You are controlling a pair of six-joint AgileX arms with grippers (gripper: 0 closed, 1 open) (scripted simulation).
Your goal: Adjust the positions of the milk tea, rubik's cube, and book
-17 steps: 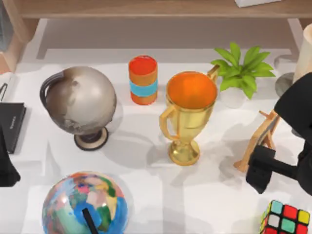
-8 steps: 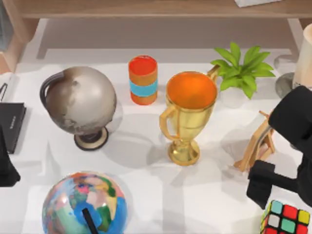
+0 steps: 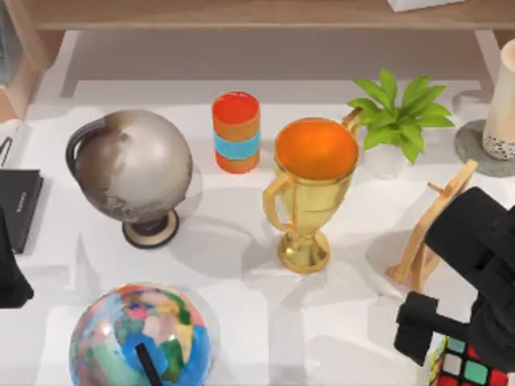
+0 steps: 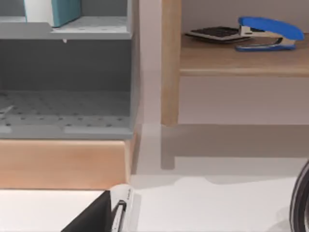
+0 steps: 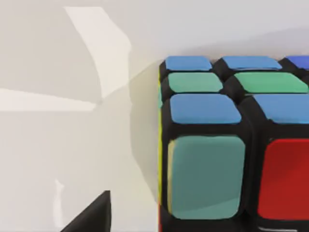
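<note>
The rubik's cube (image 3: 475, 368) sits at the table's front right corner, partly covered by my right arm. My right gripper (image 3: 452, 344) hangs just over its left part. In the right wrist view the cube (image 5: 227, 145) looms close, and one dark fingertip (image 5: 91, 216) stands off to its side with nothing held, so the jaws are spread. The milk tea (image 3: 503, 96), a cream cup with black dots at its base, stands on a grey coaster at the far right. The teal book (image 4: 58, 10) stands on a grey shelf in the left wrist view. My left arm (image 3: 10, 269) is parked at the left edge.
A gold trophy (image 3: 310, 193) stands mid-table, with a wooden easel (image 3: 430, 229) just behind my right arm. A potted plant (image 3: 398, 121), an orange cylinder with a blue band (image 3: 236, 131), a grey globe (image 3: 133, 169), a coloured globe (image 3: 141, 338) and a flat black book (image 3: 16, 205) surround them.
My right arm has moved toward the table's front and now covers the top of the rubik's cube. The milk tea and easel behind it have come into view.
</note>
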